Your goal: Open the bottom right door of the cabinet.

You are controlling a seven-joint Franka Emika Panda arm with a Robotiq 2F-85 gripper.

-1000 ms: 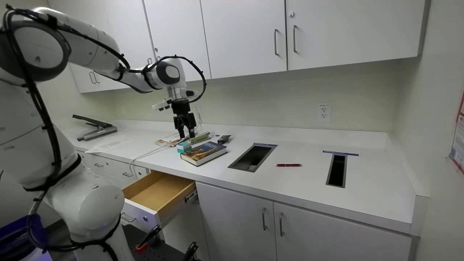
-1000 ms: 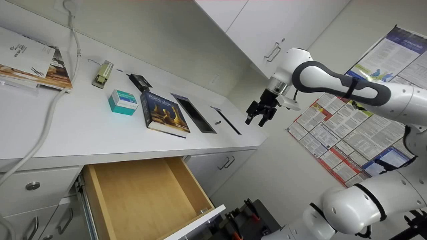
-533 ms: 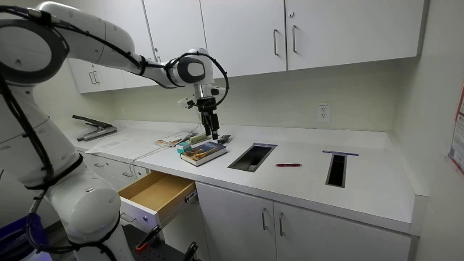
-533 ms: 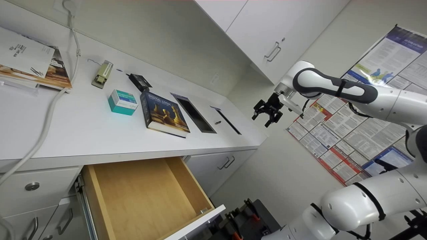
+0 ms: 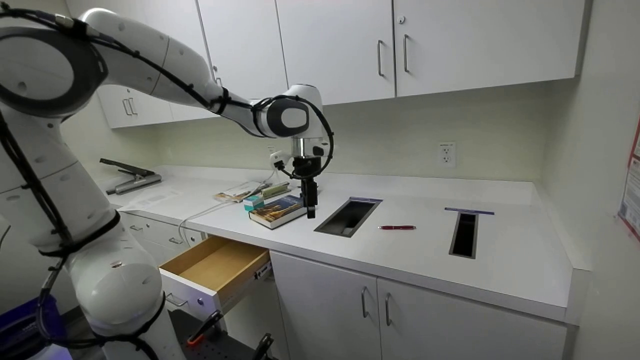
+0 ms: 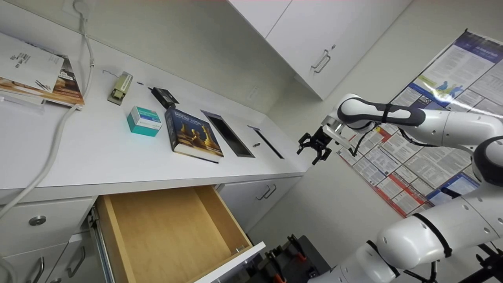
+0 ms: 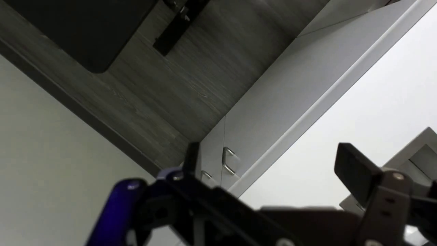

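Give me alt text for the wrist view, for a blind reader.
An open, empty gripper spans the foreground. Beyond it, the bottom right cabinet door and its neighbour, both shut, lie between white countertop and grey floor.

The bottom right door (image 5: 467,325) looks matt, its handle (image 5: 388,309) smooth metal.

We see bottom right door (image 5: 472,325) plain white, handle (image 5: 387,310) silver. We note tool (image 6: 307,156) mostly black, box (image 6: 144,121) teal and white, pen (image 5: 397,227) red, book (image 6: 194,133) dark blue and gold, floor (image 7: 205,75) grey, wood-grained.
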